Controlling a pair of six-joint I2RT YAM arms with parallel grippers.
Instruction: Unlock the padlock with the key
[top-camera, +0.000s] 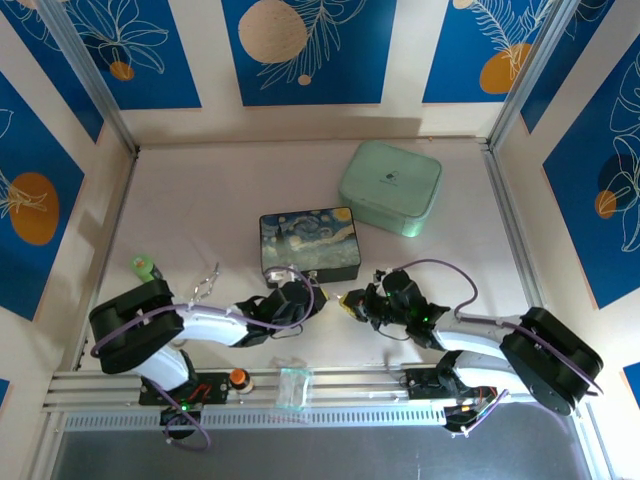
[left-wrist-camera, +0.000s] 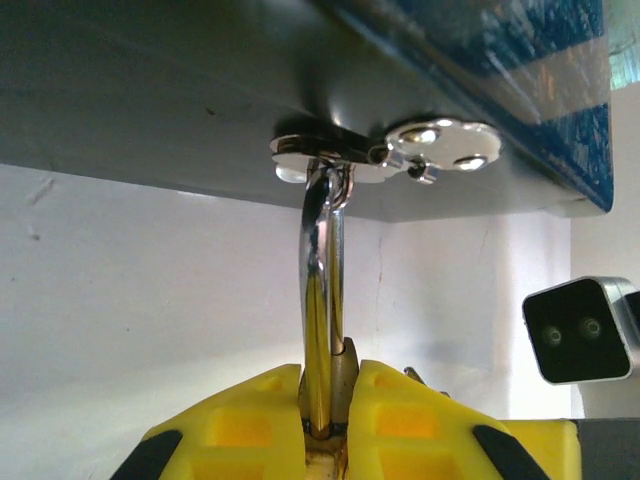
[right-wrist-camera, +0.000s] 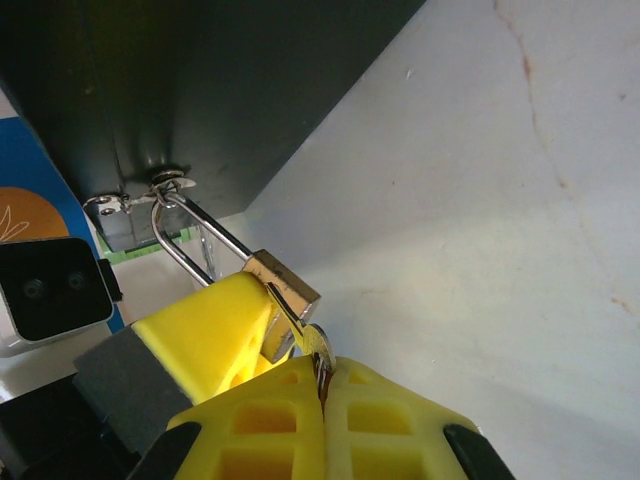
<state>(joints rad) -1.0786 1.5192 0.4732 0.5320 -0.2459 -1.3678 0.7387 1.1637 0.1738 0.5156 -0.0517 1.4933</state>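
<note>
Fingers (right-wrist-camera: 390, 420) of right gripper (right-wrist-camera: 322, 400) pinch small pale metal key (right-wrist-camera: 317, 348), its tip at base of tiny brass padlock (right-wrist-camera: 287, 297) | left gripper (left-wrist-camera: 330, 420) yellow fingers clamp narrow on padlock body | silver shackle (left-wrist-camera: 322, 270) hangs from metal clasp (left-wrist-camera: 335, 150) of dark painted box (top-camera: 308, 242) | rounded mint-green tin (top-camera: 390, 187) farther back on white table (top-camera: 200, 200)

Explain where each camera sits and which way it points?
Top external: above and behind, looking down on the table; left arm and right arm reach the painted box.
Left wrist: on the left arm, faces the box; left pincer clamps the padlock.
Right wrist: on the right arm, faces the box; right pincer grips the key.
Shared: both wrist views show the padlock.
</note>
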